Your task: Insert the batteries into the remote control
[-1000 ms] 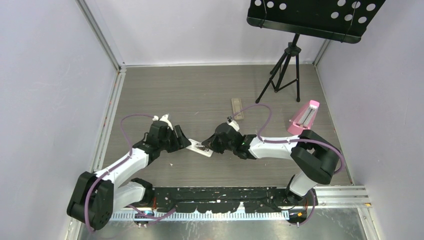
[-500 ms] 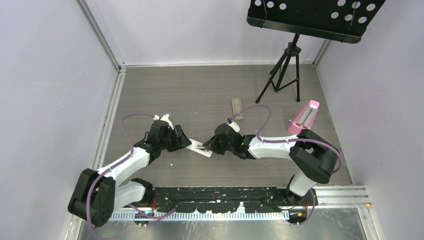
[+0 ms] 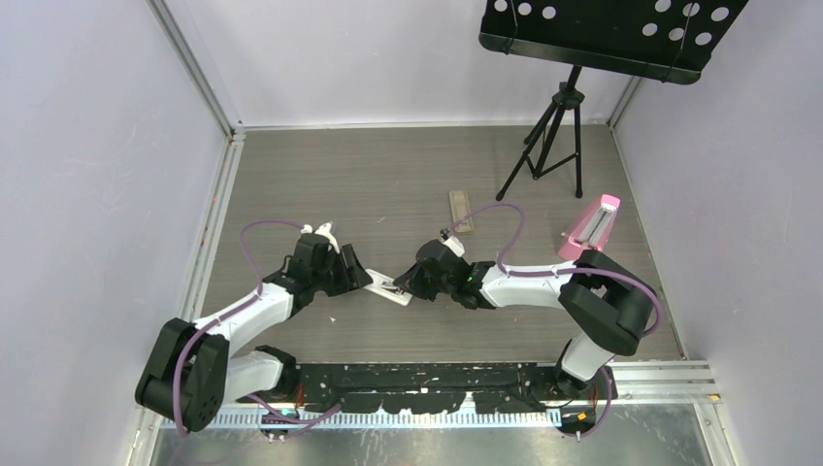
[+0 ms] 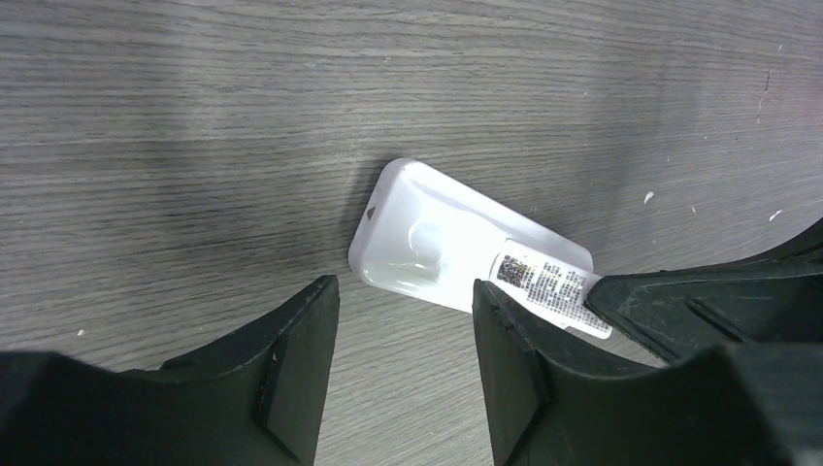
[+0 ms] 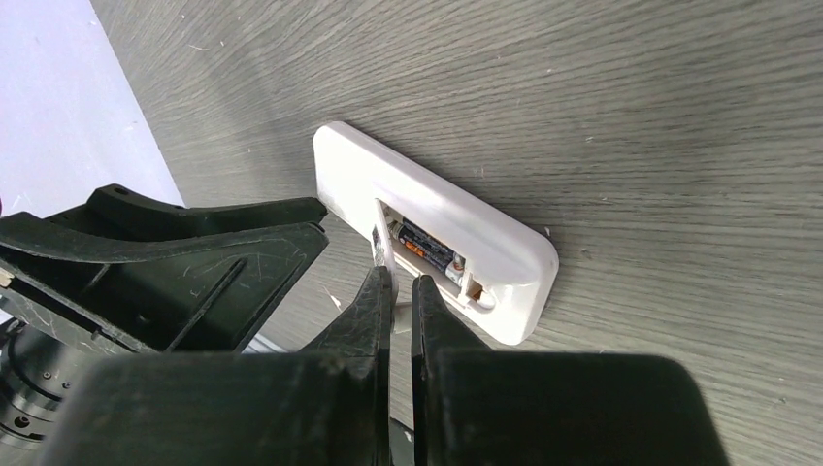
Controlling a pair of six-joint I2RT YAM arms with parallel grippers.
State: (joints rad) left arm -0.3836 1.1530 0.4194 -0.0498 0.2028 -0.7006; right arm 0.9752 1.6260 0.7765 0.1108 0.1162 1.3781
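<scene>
The white remote control [image 3: 386,288] lies on the wood-grain floor between my two grippers. In the right wrist view [image 5: 427,204] its battery recess is open, and dark batteries [image 5: 427,250] with orange print lie inside it. My right gripper [image 5: 400,291] is shut on the thin white battery cover [image 5: 382,248], which stands up at the edge of the recess. In the left wrist view the remote's rounded end [image 4: 427,243] and a printed label [image 4: 543,283] show. My left gripper [image 4: 403,335] is open just short of that end and holds nothing.
A slim tan bar [image 3: 462,211] lies farther back. A pink wedge-shaped object [image 3: 590,226] stands at the right. A black music stand on a tripod [image 3: 558,126] stands at the back right. Walls close in the floor on the left, back and right.
My left arm has crept slightly right toward the remote. The right gripper and the remote have barely moved.
</scene>
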